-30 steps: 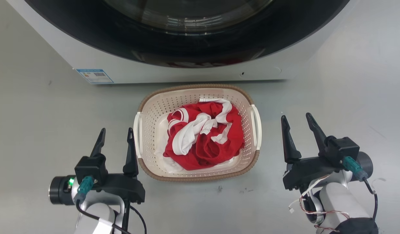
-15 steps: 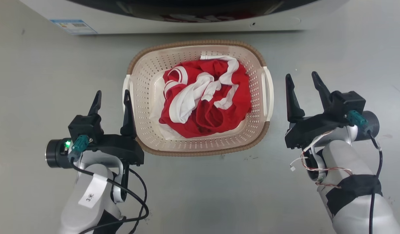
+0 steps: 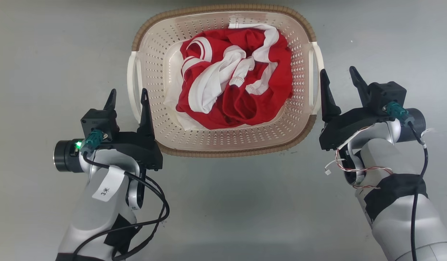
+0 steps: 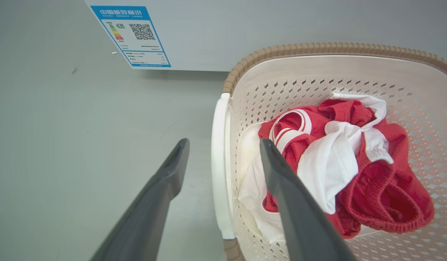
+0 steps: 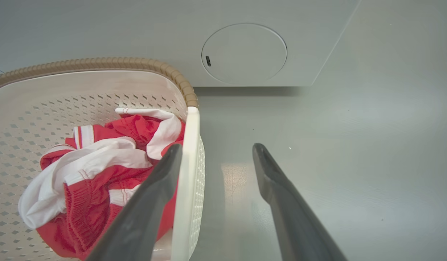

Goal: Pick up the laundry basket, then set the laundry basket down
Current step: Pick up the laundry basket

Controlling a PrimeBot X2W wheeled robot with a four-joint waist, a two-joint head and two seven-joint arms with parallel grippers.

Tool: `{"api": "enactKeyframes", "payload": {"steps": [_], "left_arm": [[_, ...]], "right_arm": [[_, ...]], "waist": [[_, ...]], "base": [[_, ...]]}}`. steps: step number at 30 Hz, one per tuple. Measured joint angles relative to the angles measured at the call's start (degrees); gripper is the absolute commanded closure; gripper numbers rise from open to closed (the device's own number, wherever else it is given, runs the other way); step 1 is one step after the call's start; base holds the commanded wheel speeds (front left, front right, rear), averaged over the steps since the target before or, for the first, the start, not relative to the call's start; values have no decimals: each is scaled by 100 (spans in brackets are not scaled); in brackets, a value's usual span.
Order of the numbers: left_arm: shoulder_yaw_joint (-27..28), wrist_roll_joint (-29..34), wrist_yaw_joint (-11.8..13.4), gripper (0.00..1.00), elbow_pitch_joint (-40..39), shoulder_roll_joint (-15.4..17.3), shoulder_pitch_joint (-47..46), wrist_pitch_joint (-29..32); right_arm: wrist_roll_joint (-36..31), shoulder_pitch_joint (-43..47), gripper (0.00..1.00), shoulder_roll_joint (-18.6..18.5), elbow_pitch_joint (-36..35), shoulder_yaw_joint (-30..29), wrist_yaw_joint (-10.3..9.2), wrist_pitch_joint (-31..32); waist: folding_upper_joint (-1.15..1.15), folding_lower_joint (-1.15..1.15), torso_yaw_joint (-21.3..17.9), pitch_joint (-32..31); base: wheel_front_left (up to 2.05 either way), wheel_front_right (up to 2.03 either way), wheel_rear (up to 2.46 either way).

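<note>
Between the spread-fingered left gripper (image 3: 128, 90) and right gripper (image 3: 337, 69), the laundry basket (image 3: 223, 154) lies crosswise — long axis running gripper to gripper, short ends facing them.

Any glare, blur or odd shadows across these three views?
Head view: sharp, even light, soft shadow under the laundry basket. Left wrist view: label crisp, left hand's fingers soft. Right wrist view: pale sheen on the floor between right hand's fingers.

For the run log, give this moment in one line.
left tool open at left handle | right tool open at right handle | laundry basket on floor, not gripped
</note>
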Motion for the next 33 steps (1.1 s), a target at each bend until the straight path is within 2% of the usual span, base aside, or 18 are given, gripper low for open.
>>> {"api": "enactKeyframes", "payload": {"steps": [7, 13, 33], "left_arm": [[-160, -174, -49, 0, 470, -4, -374, 133], [-330, -304, -49, 0, 705, -10, -672, 221], [-858, -933, -49, 0, 1201, -20, -1077, 318]], "right_arm": [[12, -396, 0, 13, 416, 144, 2, 7], [294, -559, 0, 4, 630, 361, -7, 104], [915, -902, 0, -5, 977, 1071, -152, 153]], "waist": [[-1, 0, 4, 219], [-1, -1, 15, 356], [-1, -1, 146, 570]], "base": [[0, 0, 0], [0, 0, 0], [0, 0, 0]]}}
